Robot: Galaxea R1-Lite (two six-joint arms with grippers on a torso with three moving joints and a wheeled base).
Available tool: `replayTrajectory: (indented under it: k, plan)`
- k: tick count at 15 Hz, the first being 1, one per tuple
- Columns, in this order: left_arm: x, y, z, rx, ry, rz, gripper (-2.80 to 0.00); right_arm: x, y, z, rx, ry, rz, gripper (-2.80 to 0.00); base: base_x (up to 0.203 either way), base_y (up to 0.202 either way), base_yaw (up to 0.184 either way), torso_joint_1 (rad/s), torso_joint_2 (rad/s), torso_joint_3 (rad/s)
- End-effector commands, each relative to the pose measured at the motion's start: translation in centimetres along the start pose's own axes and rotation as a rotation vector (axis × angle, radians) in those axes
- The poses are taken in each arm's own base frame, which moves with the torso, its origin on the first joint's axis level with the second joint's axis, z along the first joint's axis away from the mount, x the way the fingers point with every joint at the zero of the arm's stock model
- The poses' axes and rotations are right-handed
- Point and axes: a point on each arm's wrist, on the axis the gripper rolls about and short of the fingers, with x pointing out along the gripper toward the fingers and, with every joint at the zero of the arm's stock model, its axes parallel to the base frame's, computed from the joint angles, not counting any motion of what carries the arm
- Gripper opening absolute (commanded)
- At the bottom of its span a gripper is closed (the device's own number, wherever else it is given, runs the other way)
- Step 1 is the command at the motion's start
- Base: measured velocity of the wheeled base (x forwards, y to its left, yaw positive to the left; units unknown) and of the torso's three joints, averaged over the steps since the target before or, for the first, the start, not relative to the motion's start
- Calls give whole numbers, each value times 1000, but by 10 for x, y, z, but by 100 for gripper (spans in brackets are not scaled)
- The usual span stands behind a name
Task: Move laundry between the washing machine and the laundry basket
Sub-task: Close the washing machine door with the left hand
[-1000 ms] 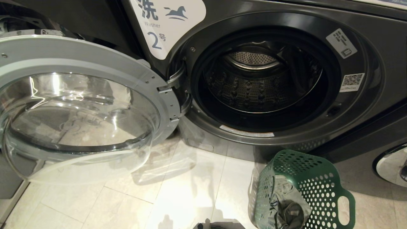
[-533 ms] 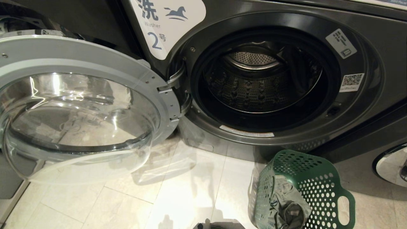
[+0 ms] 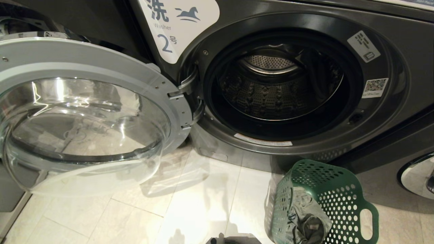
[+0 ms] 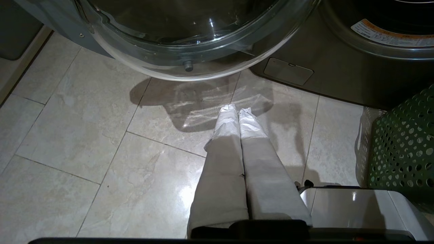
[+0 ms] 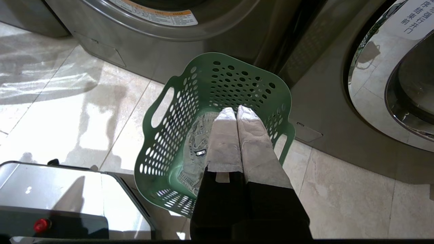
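The dark grey washing machine [image 3: 390,135] marked 2 stands with its round glass door [image 3: 81,112] swung wide open to the left; its steel drum [image 3: 271,95] looks empty. The green laundry basket [image 3: 339,200] stands on the floor at the lower right, below the machine's opening. Grey-green laundry [image 3: 305,220] lies in its bottom, also seen as denim laundry [image 5: 195,149] in the right wrist view. My right gripper [image 5: 237,110] hangs shut and empty above the basket [image 5: 176,112]. My left gripper [image 4: 237,109] is shut and empty over the floor tiles, below the open door [image 4: 190,54].
A second machine's chrome-rimmed door [image 3: 418,176] shows at the far right edge. My base's shiny front [image 5: 67,189] sits close to the basket. Pale floor tiles [image 3: 135,217] stretch between door and basket.
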Motion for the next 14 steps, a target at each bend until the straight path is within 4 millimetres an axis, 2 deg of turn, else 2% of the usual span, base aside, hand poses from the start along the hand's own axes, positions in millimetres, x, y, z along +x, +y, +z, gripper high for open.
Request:
replayTrajectory:
  k: [1, 14]
  plan:
    - [0, 0, 0, -10, 1, 0, -280, 0, 0, 0, 1, 2, 1, -280, 0, 0, 0, 2, 2, 80]
    - [0, 0, 0, -12, 1, 1, -280, 0, 0, 0, -2, 3, 2, -280, 0, 0, 0, 3, 3, 189]
